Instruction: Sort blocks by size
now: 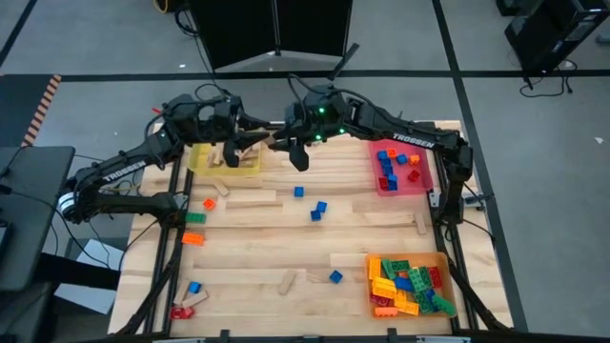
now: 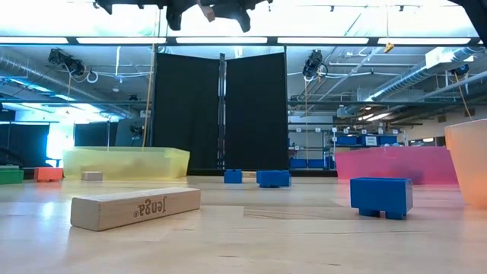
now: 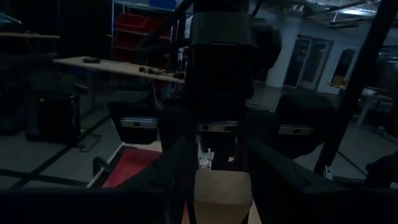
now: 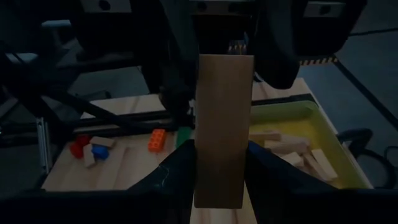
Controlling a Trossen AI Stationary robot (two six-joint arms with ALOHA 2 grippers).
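Observation:
A tan wooden block (image 4: 222,112) hangs in the air over the table's far edge, just right of the yellow tray (image 1: 202,162). My left gripper (image 1: 250,143) and my right gripper (image 1: 284,141) face each other, the right one shut on one end of the block, the left one still open around the other. In the low view both grippers and the block (image 2: 207,11) show only at the top edge, high above the table. Loose blue, orange, green and red bricks and more wooden blocks (image 1: 250,199) lie flat on the tabletop. My left gripper has one end (image 3: 221,186) of the wooden block between its two open fingers, coming level from the table's left side and lying along the block. The block is lifted clear of the table. My right gripper pinches the block's other end (image 4: 217,180) between its two fingers, coming from the table's right side and slanting slightly down. The fingers lie along the block, which runs straight ahead toward my left gripper (image 4: 230,43).
The yellow tray holds several wooden blocks (image 4: 292,146). A pink tray (image 1: 425,181) at the far right holds red and blue bricks. An orange tray (image 1: 408,257) at the near right is full of mixed bricks. A long wooden block (image 2: 137,207) lies near the table's middle.

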